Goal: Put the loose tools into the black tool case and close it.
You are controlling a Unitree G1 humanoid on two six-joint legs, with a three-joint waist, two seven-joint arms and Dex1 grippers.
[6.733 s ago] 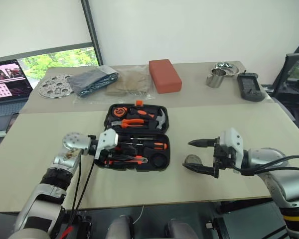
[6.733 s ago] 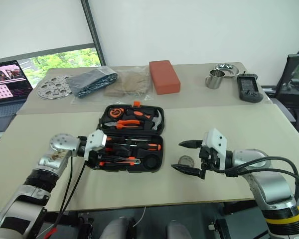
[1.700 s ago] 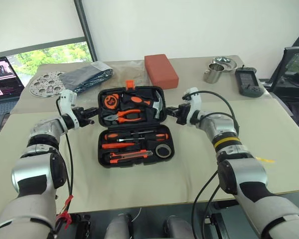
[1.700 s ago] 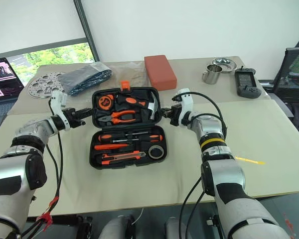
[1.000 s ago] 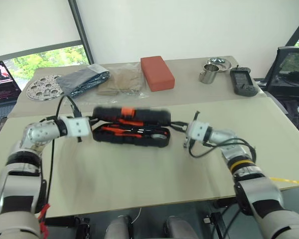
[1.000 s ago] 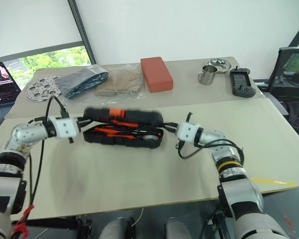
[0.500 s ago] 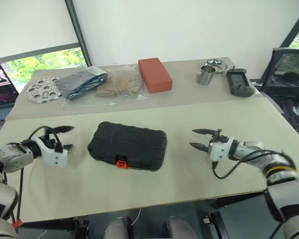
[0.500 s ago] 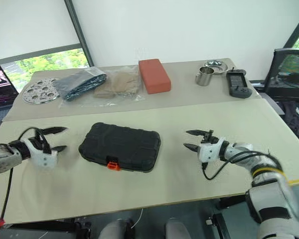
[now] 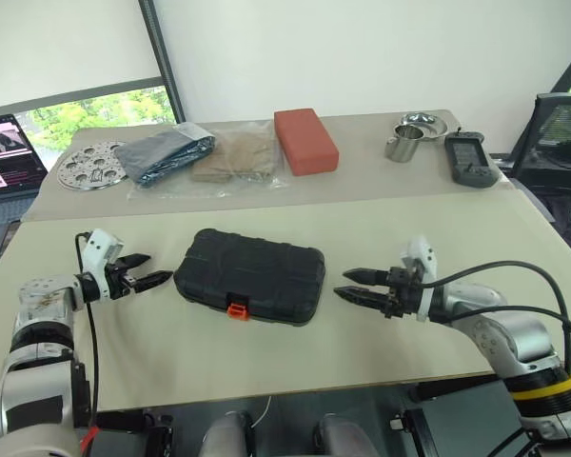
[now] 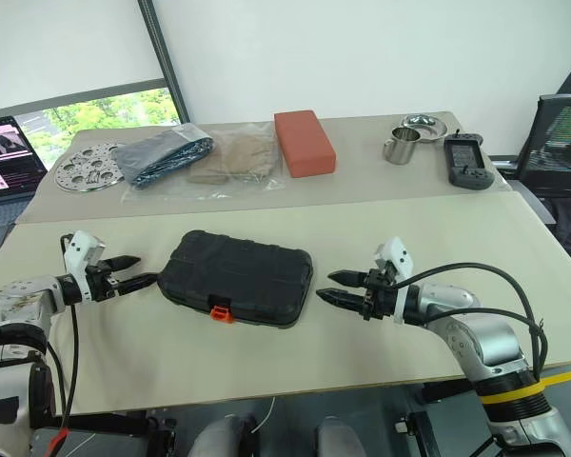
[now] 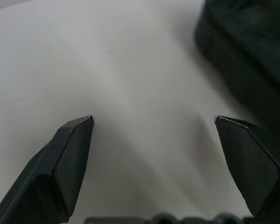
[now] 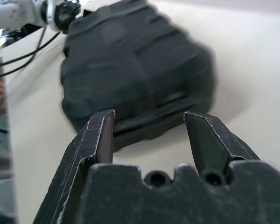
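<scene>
The black tool case lies shut and flat in the middle of the near table, its orange latch facing me. The loose tools are out of view. My left gripper rests just off the case's left end, pointing at it, open with nothing between its fingers. The left wrist view shows the case's edge beside one finger. My right gripper sits just off the case's right end, also pointing at it, open and empty. The right wrist view shows the case straight ahead of its fingers.
On the far table lie a brick-red block, plastic bags of cloth, a perforated metal disc, a metal cup, a bowl and a black handheld device. A laptop stands far left, a chair far right.
A second ago both grippers were folding the lid down; the case now lies shut. Both grippers have opened, let go, and since half a second ago come nearer the case's ends.
</scene>
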